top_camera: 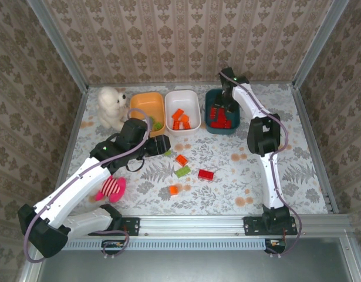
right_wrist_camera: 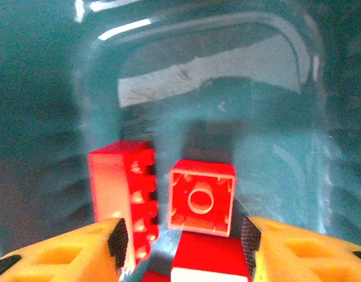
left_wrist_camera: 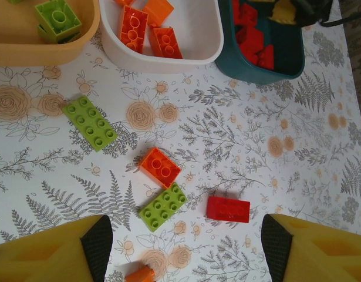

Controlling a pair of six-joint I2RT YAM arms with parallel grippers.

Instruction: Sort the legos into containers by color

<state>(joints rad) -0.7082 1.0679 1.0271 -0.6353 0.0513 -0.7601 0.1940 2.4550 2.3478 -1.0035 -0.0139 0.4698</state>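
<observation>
Hovering over loose legos: left fingers (left_wrist_camera: 97, 242) spread, empty, w/ red brick (left_wrist_camera: 228, 209), orange brick (left_wrist_camera: 160, 167) and green brick (left_wrist_camera: 163, 206) unsorted on tabletop (left_wrist_camera: 321, 176). Right fingers (right_wrist_camera: 118, 238) spread inside teal bin (right_wrist_camera: 51, 88), reds' drop spot.

Floral-print bench (top_camera: 297, 170). Carries three bins in a row at the far side, left to right: orange bin (top_camera: 146, 106), white bin (top_camera: 183, 100), teal bin (top_camera: 220, 130), set just beside one another. Left of the orange bin, white fluffy stuffed animal (top_camera: 111, 106), upright. Front-left, pink striped plush (top_camera: 111, 188). Mid-bench, five loose bricks: long green brick (left_wrist_camera: 90, 123) nearest the orange bin; orange brick (left_wrist_camera: 160, 167) and second green brick (left_wrist_camera: 163, 206) just beside each other; red brick (left_wrist_camera: 228, 209) right of those, lying flat; small orange brick (left_wrist_camera: 140, 274) closest to the near edge, apart from the rest.
</observation>
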